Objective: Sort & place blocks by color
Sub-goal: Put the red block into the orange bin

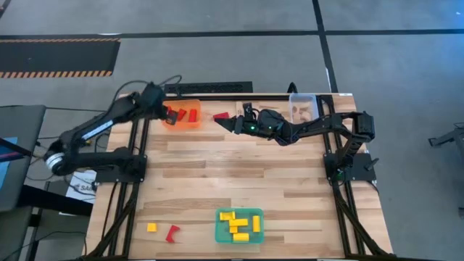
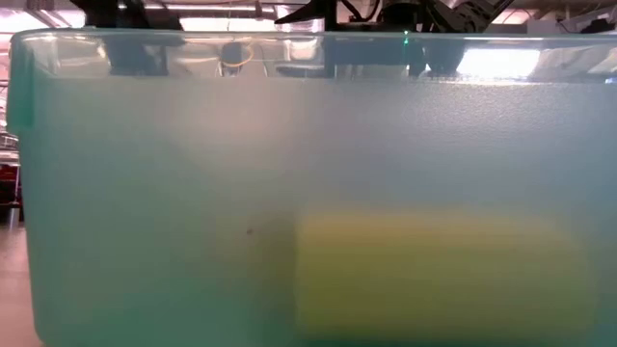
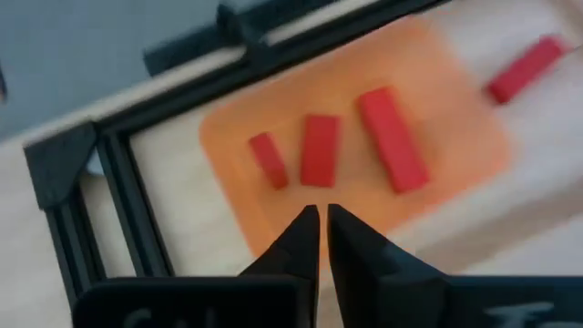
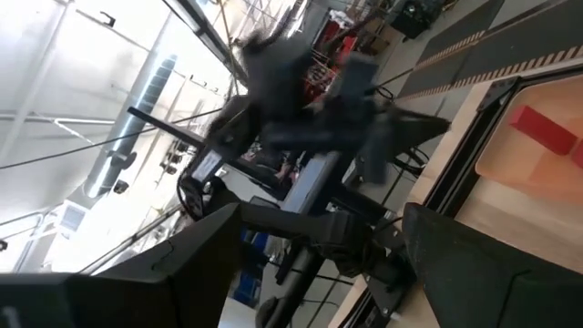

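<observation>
My left gripper (image 1: 168, 114) (image 3: 322, 219) hangs shut and empty above the orange tray (image 1: 190, 116), near its left end. Three red blocks (image 3: 319, 150) lie flat in that tray. A further red block (image 1: 221, 115) (image 3: 524, 68) lies on the table just right of the tray. My right gripper (image 1: 223, 123) (image 4: 321, 214) is open and empty; it points toward the table's left, beside that loose block. Several yellow blocks (image 1: 239, 225) lie in the teal tray (image 1: 219, 233). Wooden blocks (image 1: 302, 110) sit in the clear tray (image 1: 291, 98).
A yellow block (image 1: 151, 227) and a red block (image 1: 172, 233) lie on the table near its near-left corner. The teal tray's wall (image 2: 145, 193) fills the low view, with a blurred yellow block (image 2: 434, 275) behind it. A black frame rail (image 1: 210, 88) runs along the far edge.
</observation>
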